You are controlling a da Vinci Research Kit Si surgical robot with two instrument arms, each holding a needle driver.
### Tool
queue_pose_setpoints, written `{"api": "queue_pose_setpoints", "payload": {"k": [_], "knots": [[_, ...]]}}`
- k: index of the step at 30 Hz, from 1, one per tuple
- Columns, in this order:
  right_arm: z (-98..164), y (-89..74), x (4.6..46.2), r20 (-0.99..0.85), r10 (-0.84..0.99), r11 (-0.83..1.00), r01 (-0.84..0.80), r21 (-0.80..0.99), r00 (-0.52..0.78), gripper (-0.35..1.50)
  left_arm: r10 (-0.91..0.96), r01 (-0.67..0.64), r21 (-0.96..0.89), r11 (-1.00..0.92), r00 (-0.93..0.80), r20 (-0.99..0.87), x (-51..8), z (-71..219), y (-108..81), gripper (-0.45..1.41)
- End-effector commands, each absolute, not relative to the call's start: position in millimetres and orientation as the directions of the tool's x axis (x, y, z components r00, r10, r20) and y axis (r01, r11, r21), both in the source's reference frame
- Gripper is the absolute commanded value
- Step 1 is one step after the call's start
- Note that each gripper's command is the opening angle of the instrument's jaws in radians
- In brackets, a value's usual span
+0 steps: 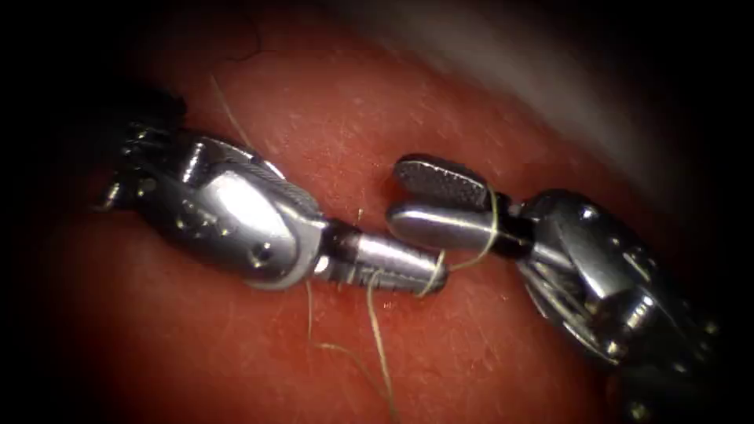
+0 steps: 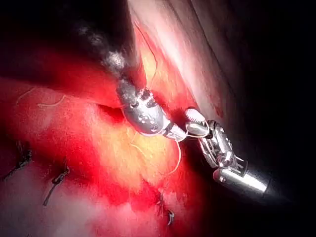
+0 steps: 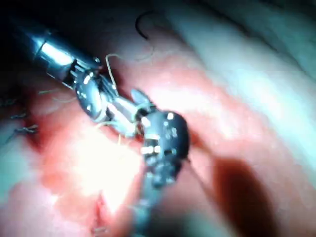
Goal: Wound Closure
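We note several finished stitches (image 2: 57, 180) on the tissue (image 1: 330, 118) in the left wrist view, so part of the closure looks done; we judge a knot is in hand here, not yet snug. The left tool (image 1: 408, 271) comes in from the left, lying nearly level, jaws closed, with the thread (image 1: 379, 338) wound around them; whether thread sits between them we cannot tell. The right tool (image 1: 416, 200) enters from the lower right, tip to tip with the left, jaws parted narrowly, thread looped over them near their base, gripping nothing we can make out. We cannot make out a needle.
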State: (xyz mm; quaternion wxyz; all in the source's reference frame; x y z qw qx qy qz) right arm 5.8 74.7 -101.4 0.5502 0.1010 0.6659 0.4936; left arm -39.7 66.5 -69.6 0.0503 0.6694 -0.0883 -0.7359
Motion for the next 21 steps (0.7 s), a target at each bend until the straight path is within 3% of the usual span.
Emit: {"api": "queue_pose_setpoints", "payload": {"k": [1, 9, 12, 21], "knots": [[-99.7, 73.6, 6.0, -0.642, 0.688, 0.479, -0.452, 0.752, -0.339, 0.61, -0.183, -0.031, 0.187, -0.982, -0.109, -0.977, -40.1, -68.6, 65.9, -0.35], [-96.5, 71.2, 5.5, -0.488, 0.785, 0.287, -0.474, 0.833, -0.382, 0.57, -0.163, -0.016, 0.166, -0.986, -0.126, -0.979, -40.5, -67.5, 64.1, -0.35], [-95.3, 70.1, 5.6, -0.375, 0.831, 0.174, -0.448, 0.877, -0.411, 0.66, -0.148, -0.009, 0.151, -0.989, -0.132, -0.980, -40.8, -67.3, 63.6, -0.35], [-93.0, 68.5, 3.9, -0.224, 0.838, -0.027, -0.448, 0.894, -0.497, 0.64, -0.140, -0.001, 0.141, -0.990, -0.135, -0.981, -40.7, -67.7, 63.6, -0.35]]}}
